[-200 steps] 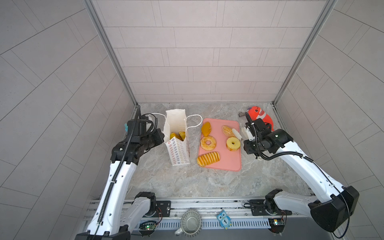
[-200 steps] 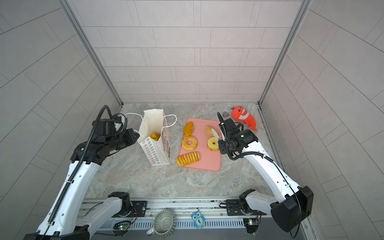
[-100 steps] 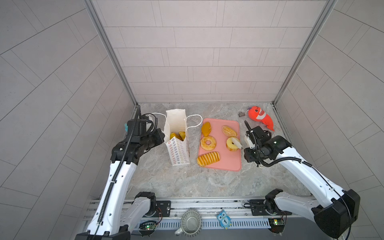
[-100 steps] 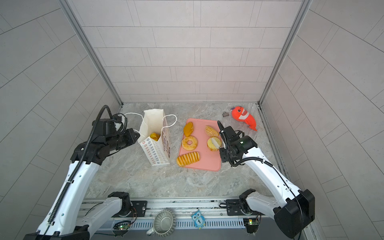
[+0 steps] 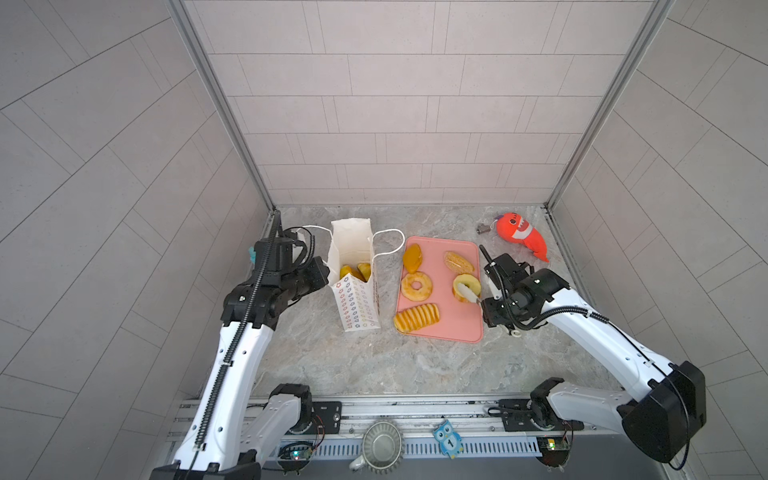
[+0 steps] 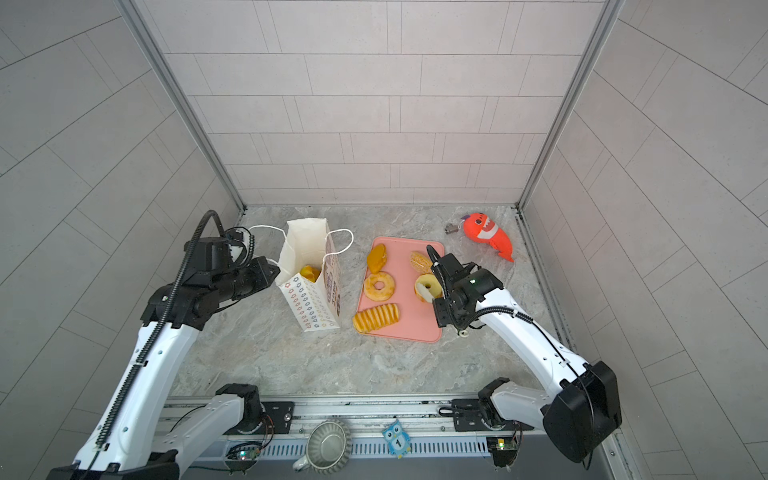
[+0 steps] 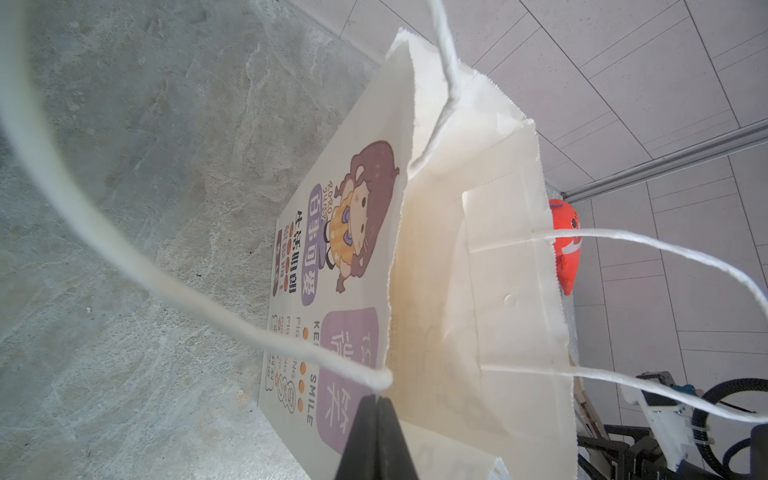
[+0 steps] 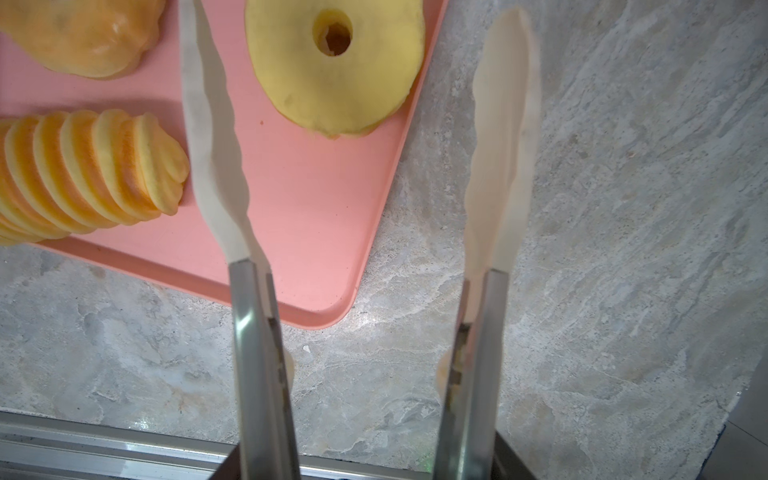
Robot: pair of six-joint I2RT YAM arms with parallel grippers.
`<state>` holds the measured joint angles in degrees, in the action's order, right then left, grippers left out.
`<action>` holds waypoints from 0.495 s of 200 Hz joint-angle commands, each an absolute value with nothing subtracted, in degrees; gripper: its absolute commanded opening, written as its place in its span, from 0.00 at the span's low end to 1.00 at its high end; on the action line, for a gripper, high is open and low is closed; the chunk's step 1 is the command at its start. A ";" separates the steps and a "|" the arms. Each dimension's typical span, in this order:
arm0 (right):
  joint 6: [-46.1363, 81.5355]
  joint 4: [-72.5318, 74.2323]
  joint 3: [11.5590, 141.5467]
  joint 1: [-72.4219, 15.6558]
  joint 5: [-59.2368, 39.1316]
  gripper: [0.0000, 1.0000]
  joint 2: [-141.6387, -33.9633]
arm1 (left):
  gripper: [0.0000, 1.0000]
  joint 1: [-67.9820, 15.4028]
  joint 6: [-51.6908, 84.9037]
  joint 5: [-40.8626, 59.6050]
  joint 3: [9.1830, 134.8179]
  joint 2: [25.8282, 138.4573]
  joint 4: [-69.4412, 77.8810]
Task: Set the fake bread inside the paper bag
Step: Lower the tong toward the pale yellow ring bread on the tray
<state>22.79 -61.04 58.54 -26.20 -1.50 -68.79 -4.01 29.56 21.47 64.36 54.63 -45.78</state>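
Gaping right gripper (image 8: 361, 137) just beside pale ring doughnut (image 8: 334, 66) on pink tray (image 8: 307, 216)

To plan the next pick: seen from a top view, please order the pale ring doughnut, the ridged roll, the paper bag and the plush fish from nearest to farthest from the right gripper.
1. Pale ring doughnut, at the right gripper, tray's right side.
2. Ridged roll, tray's near-left corner.
3. Plush fish, far right corner, about as far as the roll; too close to call.
4. Paper bag, left of the tray.

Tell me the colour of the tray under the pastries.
Salmon pink tray, plainest in both top views.
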 commanded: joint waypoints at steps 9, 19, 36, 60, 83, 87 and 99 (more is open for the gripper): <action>24.08 -60.27 58.28 -26.81 -1.03 0.64 -69.83 | 0.05 -3.53 28.65 21.81 63.99 53.79 -45.57; 24.04 -59.88 58.21 -26.87 -1.22 0.64 -70.51 | 0.05 -3.56 28.65 21.80 64.00 53.88 -45.61; 23.76 -59.59 58.27 -26.98 -1.66 0.64 -71.96 | 0.05 -3.48 28.67 21.84 63.76 53.74 -45.53; 22.96 -60.06 59.43 -26.91 -2.71 0.65 -75.00 | 0.05 -3.36 28.66 21.80 63.73 53.83 -45.53; 22.85 -59.38 59.61 -26.98 -3.22 0.65 -77.47 | 0.05 -3.27 28.65 21.72 63.83 54.03 -45.53; 22.85 -59.07 59.51 -26.98 -3.26 0.65 -77.66 | 0.05 -3.25 28.66 21.73 63.82 53.97 -45.53; 22.70 -58.50 59.44 -26.98 -3.17 0.65 -78.20 | 0.05 -3.21 28.55 21.77 63.98 54.13 -45.53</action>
